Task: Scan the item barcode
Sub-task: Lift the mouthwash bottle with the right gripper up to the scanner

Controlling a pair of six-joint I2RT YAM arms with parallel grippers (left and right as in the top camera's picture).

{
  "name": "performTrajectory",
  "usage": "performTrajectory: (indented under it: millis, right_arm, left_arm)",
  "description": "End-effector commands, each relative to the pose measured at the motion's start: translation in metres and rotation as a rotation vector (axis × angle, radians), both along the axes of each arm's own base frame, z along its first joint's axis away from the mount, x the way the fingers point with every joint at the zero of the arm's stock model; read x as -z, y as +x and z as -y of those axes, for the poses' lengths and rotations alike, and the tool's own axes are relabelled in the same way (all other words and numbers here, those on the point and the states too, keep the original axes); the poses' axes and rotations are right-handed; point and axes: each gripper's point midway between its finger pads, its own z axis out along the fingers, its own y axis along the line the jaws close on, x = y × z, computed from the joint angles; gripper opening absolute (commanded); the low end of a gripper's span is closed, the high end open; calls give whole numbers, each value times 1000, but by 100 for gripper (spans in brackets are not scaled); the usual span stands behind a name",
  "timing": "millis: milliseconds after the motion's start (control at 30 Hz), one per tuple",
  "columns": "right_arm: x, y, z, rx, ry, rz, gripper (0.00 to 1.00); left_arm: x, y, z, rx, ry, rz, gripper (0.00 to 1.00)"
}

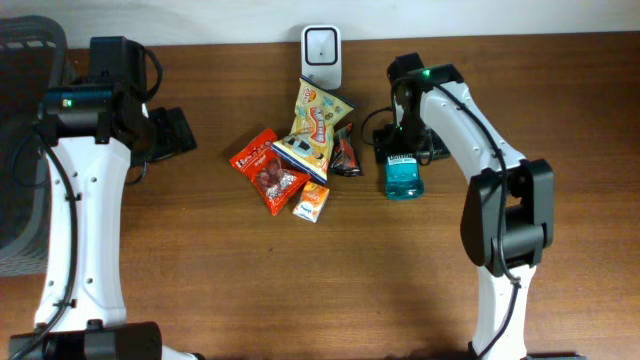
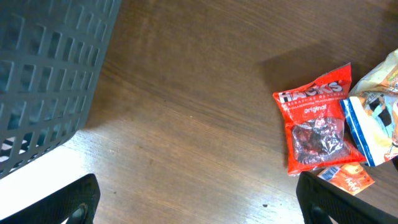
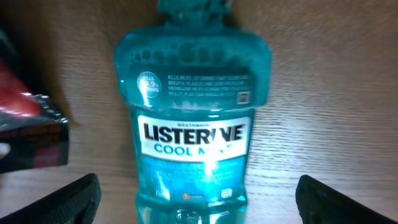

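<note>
the blue mouthwash bottle point(image 1: 403, 180) lies flat on the brown counter point(image 1: 250, 280), right of the middle, near the snack bags point(image 1: 318, 125). the right gripper point(image 3: 199, 208) is wide open, one finger on each side of it, not touching. the left gripper point(image 2: 199, 208), at the upper left, is open and holds nothing.

Mouthwash bottle point(image 1: 403, 178), blue, Listerine label: one.
Red Hacks bag point(image 1: 266, 170): one.
Yellow snack bag point(image 1: 320, 125): one.
Small orange packet point(image 1: 312, 203): one.
Dark packet point(image 1: 346, 158): one.
White scanner point(image 1: 322, 55): one.
Grey mesh basket point(image 1: 18, 200): one.
Robot arms: two, left arm point(image 1: 85, 220) and right arm point(image 1: 470, 110).
</note>
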Motion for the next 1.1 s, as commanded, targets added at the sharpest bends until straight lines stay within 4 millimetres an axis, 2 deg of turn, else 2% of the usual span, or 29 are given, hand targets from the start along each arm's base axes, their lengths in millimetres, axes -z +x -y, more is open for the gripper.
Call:
performTrajectory:
  millis: [0,33,100,167,267,300,367,433,500,533,667,733,767,833,933,967,1067]
  right_arm:
    - [26,-6,-13,21,61,-13,96]
    - [32,-6,-13,21,62,-7,95]
    - [41,-2,-11,21,52,20,85]
    - [49,-2,-11,21,55,32,83]
    - [43,4,-13,24,61,48,65]
    - [36,9,-14,34,65,62,64]
    - [11,33,-20,40,87,140,56]
    - [-8,49,-28,37,124,195,57]
    - [-69,93,-53,12,255,375,56]
    - [-92,112,-63,26,310,462,54]
    - [-158,173,-94,133,554,752,50]
    - [-178,193,-109,165,639,862,49]
    - [-180,205,-119,210,682,905,49]
    - [-163,218,-135,298,718,928,50]
    - [-124,232,-163,436,780,930,50]
    - [-118,232,-169,445,766,945,50]
    - [-114,233,-165,472,722,967,49]
  left_arm:
    - [-3,0,-2,2,10,5,99]
    - [-3,0,-2,2,10,6,99]
    - [-3,0,-2,2,10,5,99]
    - [-3,0,-2,2,10,5,99]
    - [-3,0,-2,2,10,6,99]
    - [-3,0,-2,2,10,5,99]
    - [-3,0,-2,2,10,5,99]
    - [-3,0,-2,2,10,5,99]
    - [-3,0,-2,2,10,6,99]
    - [-3,0,-2,2,10,5,99]
    - [-3,0,-2,2,10,5,99]
    - [-3,0,-2,2,10,5,99]
    - [-3,0,-2,2,10,6,99]
    - [-3,0,-2,2,10,6,99]
    - [-3,0,-2,2,10,6,99]
    - [-3,0,-2,2,10,6,99]
    - [-3,0,-2,2,10,6,99]
